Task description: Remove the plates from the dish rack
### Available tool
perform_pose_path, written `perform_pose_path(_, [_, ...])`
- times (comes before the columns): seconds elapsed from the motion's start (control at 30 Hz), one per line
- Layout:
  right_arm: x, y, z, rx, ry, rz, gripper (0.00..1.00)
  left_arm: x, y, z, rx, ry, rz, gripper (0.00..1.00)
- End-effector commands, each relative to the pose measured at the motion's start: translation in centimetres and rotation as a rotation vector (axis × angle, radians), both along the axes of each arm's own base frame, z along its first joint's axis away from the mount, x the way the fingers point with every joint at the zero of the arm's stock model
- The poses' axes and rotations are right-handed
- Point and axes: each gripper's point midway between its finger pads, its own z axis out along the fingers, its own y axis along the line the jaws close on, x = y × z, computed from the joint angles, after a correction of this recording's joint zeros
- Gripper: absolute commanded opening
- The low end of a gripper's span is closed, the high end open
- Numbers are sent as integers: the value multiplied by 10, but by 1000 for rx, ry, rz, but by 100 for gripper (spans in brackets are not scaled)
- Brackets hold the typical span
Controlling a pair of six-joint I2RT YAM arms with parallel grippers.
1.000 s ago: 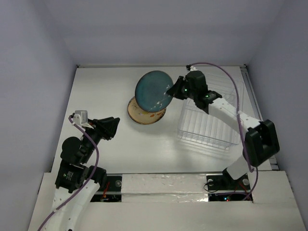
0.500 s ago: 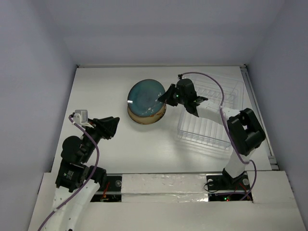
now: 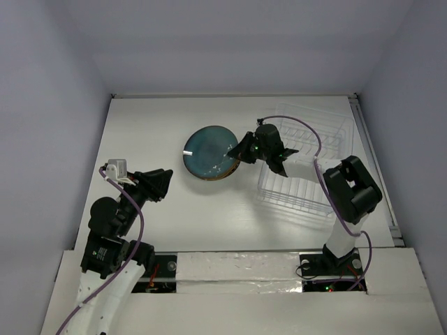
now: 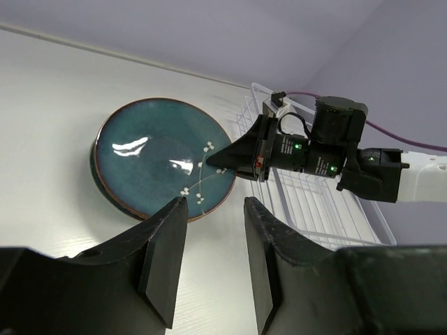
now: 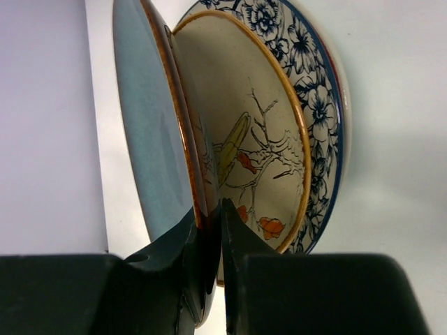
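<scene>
My right gripper (image 3: 237, 151) is shut on the rim of the dark teal-blue plate (image 3: 208, 151) and holds it just above the plate stack left of the dish rack (image 3: 307, 178). In the right wrist view the teal plate (image 5: 150, 125) is pinched at its edge, tilted over the tan-yellow plate (image 5: 255, 132), which lies on the white plate with blue flowers (image 5: 318, 105). In the left wrist view the teal plate (image 4: 154, 157) covers the stack. My left gripper (image 4: 213, 209) is open and empty, near the table's front left (image 3: 159, 185). The rack shows no plates.
The white table (image 3: 167, 118) has walls at the back and both sides. The rack (image 4: 307, 202) stands at the right, with the right arm (image 3: 353, 188) bent over its near side. A purple cable (image 3: 307, 132) loops over the rack.
My right gripper has carried the teal plate down and leftward, from tilted high above the stack to nearly flat on it. The left arm has not moved.
</scene>
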Motion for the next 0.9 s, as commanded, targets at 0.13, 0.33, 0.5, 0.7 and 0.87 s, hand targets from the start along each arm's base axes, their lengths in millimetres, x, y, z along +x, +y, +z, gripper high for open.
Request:
perform_pose_path(0.13, [2,13,43,37,-131,41,43,-2,0,19,-18,-60,-2,35])
perform_pose_path(0.33, [-10,11,27,-38,-107,97,70,-3,0,20,-20,-65,-4,35])
perform_pose_path(0.5, [-8,-5,28,-160,-139,55,81,-3,1,20,-22,-65,-2,35])
perform_pose_path(0.7, [-6,-31,22,-432,-135,-4,97,-3,1,21,-21,-67,-2,35])
perform_pose_path(0.87, [-8,-28,41,-409,-202,3,98,-3,2,21,-21,-67,3,36])
